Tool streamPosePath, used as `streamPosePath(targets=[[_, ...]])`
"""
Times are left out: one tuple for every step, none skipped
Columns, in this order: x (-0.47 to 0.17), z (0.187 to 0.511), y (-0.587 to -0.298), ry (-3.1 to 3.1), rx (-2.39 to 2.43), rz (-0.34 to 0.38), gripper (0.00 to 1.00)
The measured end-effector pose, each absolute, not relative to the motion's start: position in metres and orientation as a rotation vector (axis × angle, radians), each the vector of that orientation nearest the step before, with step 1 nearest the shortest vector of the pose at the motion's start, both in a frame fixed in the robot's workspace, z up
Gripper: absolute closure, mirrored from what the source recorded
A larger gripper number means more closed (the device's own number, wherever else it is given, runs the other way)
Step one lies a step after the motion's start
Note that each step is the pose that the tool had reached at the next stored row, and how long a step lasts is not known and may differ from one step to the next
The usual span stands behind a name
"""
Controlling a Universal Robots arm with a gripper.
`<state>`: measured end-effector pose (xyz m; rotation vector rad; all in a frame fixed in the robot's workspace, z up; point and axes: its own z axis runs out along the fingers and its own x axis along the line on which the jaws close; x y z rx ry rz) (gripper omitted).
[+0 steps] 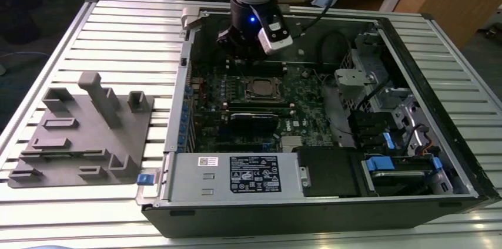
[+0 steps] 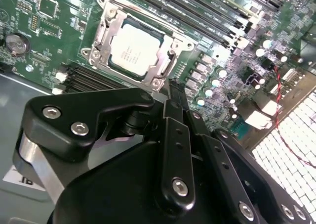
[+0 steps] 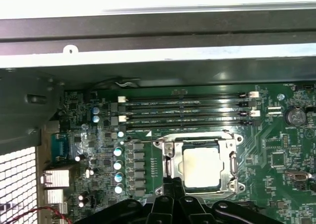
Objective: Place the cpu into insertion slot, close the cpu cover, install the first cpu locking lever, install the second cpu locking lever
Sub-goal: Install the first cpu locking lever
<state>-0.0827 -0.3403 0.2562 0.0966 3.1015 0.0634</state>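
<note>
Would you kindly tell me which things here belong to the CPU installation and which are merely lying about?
Job in hand: cpu, seated in the insertion slot; cpu cover, framing it; gripper, just beside the socket.
Lying about: grey fixture block; memory slots; coin battery.

Free room above the cpu cover point(image 3: 232, 159), memory slots point(image 3: 182, 110) beside

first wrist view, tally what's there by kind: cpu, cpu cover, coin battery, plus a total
cpu: 1
cpu cover: 1
coin battery: 1
total: 3
</note>
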Motion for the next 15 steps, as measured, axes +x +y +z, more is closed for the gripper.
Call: streamPosePath(targets=[[-0.085,0.256,-0.340,3.101,0.097,0.064,0.89],[-0.087,0.256,-0.340,3.101,0.097,0.064,0.89],[-0.089,0.256,-0.340,3.101,0.097,0.064,0.89],[-0.091,0.256,-0.340,3.101,0.097,0.064,0.89],[-0.094,0.256,-0.340,3.101,0.096,0.064,0.89],[-0.096,0.256,-0.340,3.101,0.097,0.064,0.89],[-0.098,0.256,-0.340,3.101,0.097,0.064,0.89],[-0.100,0.256,-0.340,3.101,0.097,0.064,0.89],[-0.102,0.256,-0.340,3.101,0.097,0.064,0.89],[-0.103,0.256,-0.340,3.101,0.097,0.064,0.89],[-0.103,0.256,-0.340,3.101,0.097,0.064,0.89],[-0.103,0.256,-0.340,3.101,0.097,0.064,0.89],[-0.103,0.256,-0.340,3.101,0.096,0.064,0.89],[-0.103,0.256,-0.340,3.102,0.096,0.063,0.89],[-0.104,0.256,-0.340,3.102,0.097,0.063,0.89]])
